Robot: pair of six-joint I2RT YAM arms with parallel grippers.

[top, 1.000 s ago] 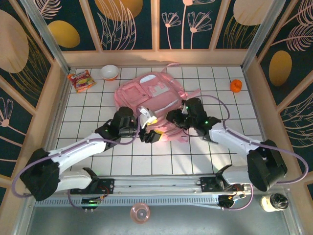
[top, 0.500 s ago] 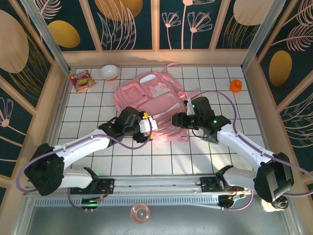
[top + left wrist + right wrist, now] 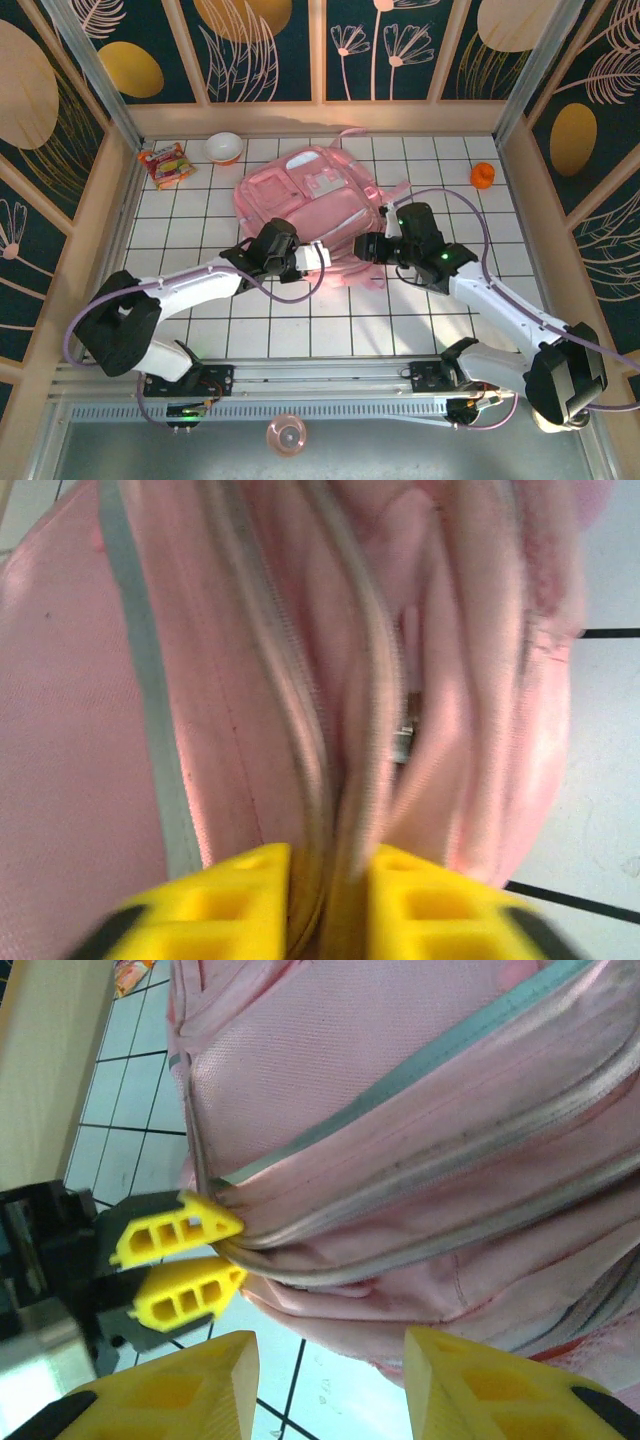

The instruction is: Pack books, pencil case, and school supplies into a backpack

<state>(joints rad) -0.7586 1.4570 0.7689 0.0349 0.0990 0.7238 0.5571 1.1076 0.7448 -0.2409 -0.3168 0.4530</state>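
This is a robot test cell in a lab, not a lived-in room. A white gridded table (image 3: 340,330) is boxed in at 9, 12 and 3 o'clock by wood-framed panels (image 3: 420,50) printed with dark leaf patterns. Aluminium posts (image 3: 90,70) stand at 11 and 1. At 6 an aluminium rail (image 3: 320,372) carries a left arm (image 3: 180,292) and a right arm (image 3: 500,300), trailing purple cables (image 3: 285,297). Staged props include a backpack (image 3: 300,190) at centre, a bowl (image 3: 224,147) and packet (image 3: 165,165) at 11, and an orange object (image 3: 482,176) at 2.
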